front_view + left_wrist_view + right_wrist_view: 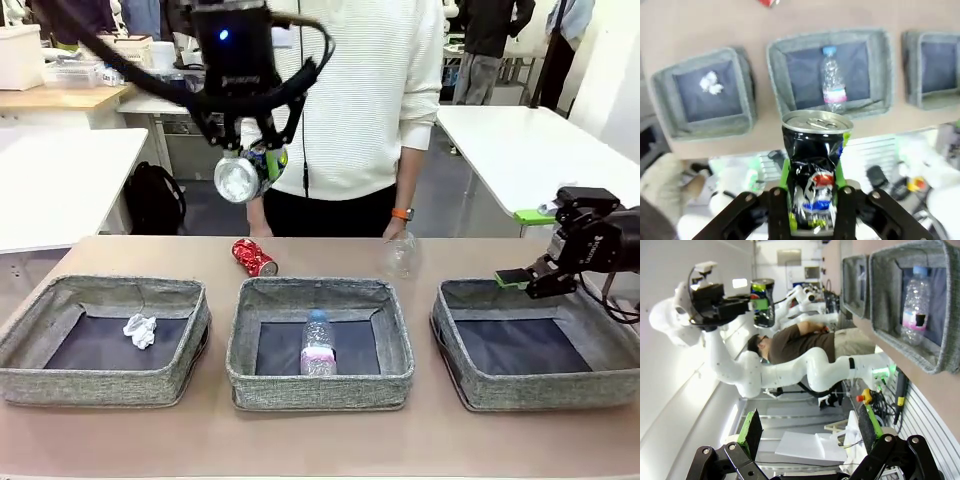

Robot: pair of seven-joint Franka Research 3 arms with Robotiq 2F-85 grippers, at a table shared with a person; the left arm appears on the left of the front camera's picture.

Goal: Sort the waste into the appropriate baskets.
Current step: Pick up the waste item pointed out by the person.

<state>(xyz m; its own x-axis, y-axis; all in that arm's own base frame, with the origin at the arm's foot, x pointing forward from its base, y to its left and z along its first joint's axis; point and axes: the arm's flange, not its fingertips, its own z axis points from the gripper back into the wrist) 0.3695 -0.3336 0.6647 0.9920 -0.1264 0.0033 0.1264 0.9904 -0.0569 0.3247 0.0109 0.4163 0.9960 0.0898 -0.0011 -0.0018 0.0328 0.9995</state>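
High over the middle basket, my left gripper [250, 165] is shut on a crushed dark can [238, 180], its green pads pressing both sides of the can [815, 145] in the left wrist view. A crushed red can [254, 257] and a crushed clear plastic container [401, 254] lie on the table behind the middle basket [320, 385]. In that basket lies a clear bottle [318, 345]. A crumpled paper ball [140, 330] lies in the left basket [100, 385]. The right basket [530, 390] holds nothing. My right gripper [522, 247] hovers open high over that basket, empty.
A person in a white top stands at the far side, one hand [398, 228] hanging just above the clear container. Bare tabletop runs in front of the baskets and between them. White tables stand behind on both sides.
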